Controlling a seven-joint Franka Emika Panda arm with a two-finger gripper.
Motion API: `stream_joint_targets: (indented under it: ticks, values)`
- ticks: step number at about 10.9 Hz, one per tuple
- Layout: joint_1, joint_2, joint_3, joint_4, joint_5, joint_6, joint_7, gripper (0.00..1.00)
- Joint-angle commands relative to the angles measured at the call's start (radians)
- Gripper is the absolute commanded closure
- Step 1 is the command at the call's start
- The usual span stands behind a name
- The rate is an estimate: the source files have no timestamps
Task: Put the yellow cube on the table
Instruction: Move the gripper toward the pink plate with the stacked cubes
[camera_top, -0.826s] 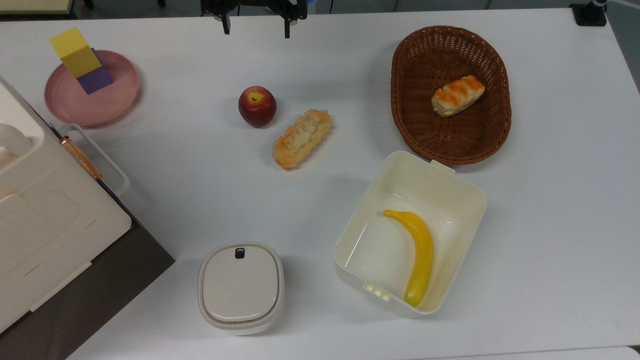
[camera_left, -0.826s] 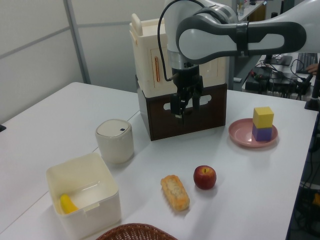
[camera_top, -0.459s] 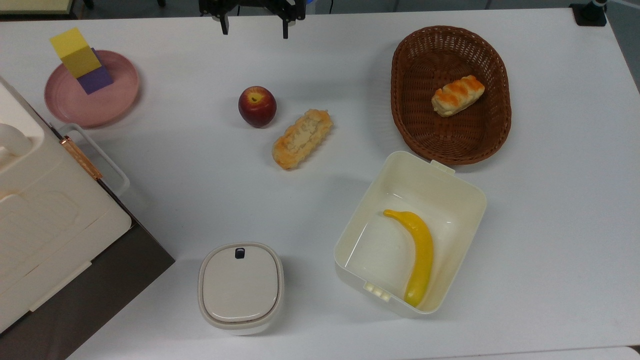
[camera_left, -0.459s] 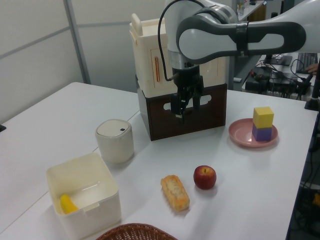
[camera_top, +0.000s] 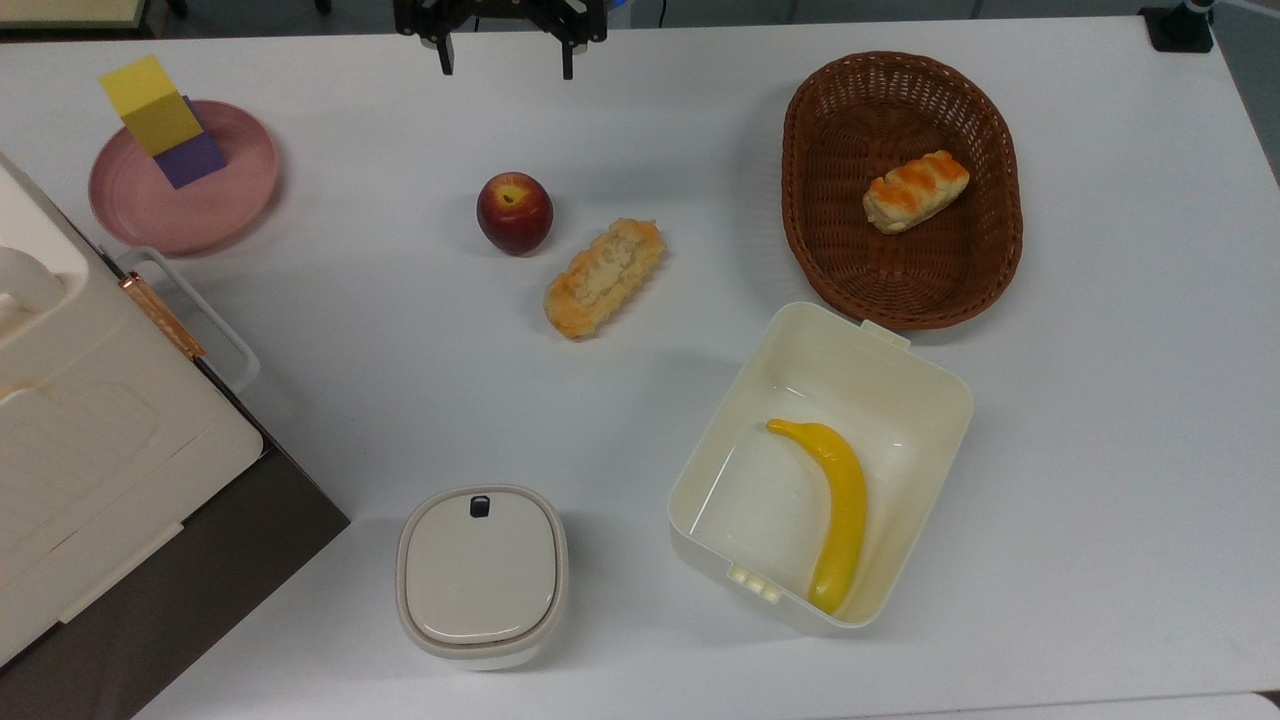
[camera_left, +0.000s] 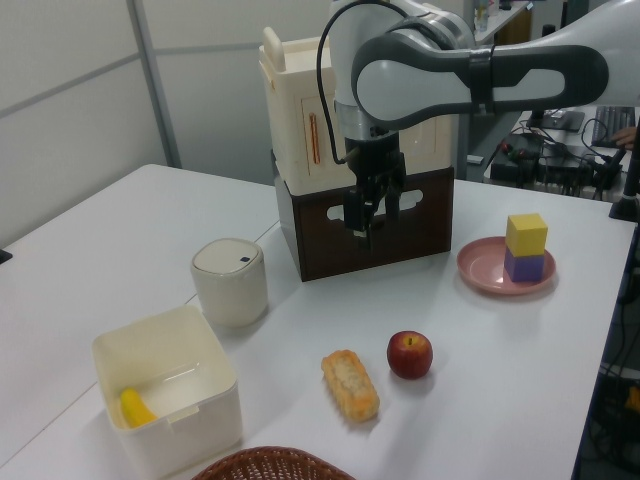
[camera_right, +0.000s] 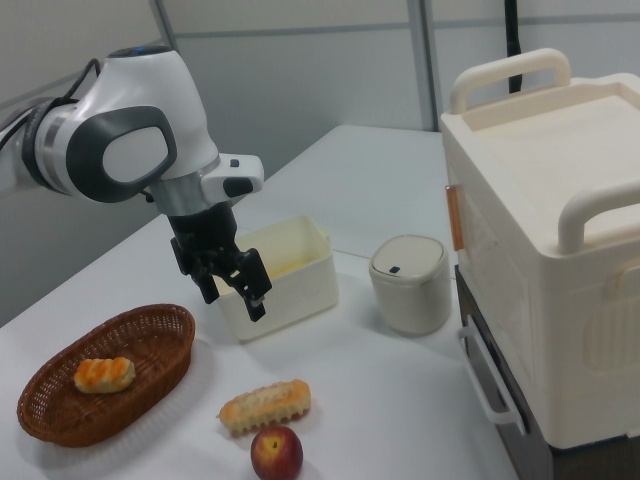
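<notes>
- Well off to the jaws' (camera_top: 503, 55) side, toward the top view's left, the yellow cube (camera_top: 150, 105) sits stacked on the purple cube (camera_top: 192, 157), both on the pink plate (camera_top: 235, 205).
- High above the desk (camera_top: 400, 330), the jaws hang apart and empty.
- An off-centre grip would likely tip the stack or drag the purple cube along.
- Beneath the jaws and a little forward lies the apple (camera_top: 514, 211); a low sweep could knock it rolling.
</notes>
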Motion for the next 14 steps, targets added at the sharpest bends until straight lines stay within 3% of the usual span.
stream_joint_targets:
  ticks: [1,7,11,14]
  values:
    - [0.008,-0.005,-0.014,-0.017,0.007,-0.014,-0.045,0.0]
    - [-0.018,0.043,-0.016,-0.04,-0.01,0.015,-0.104,0.0]
    - [-0.185,0.032,-0.016,-0.044,-0.029,0.009,-0.272,0.0]
    - [-0.344,0.03,-0.016,-0.064,-0.067,0.017,-0.57,0.0]
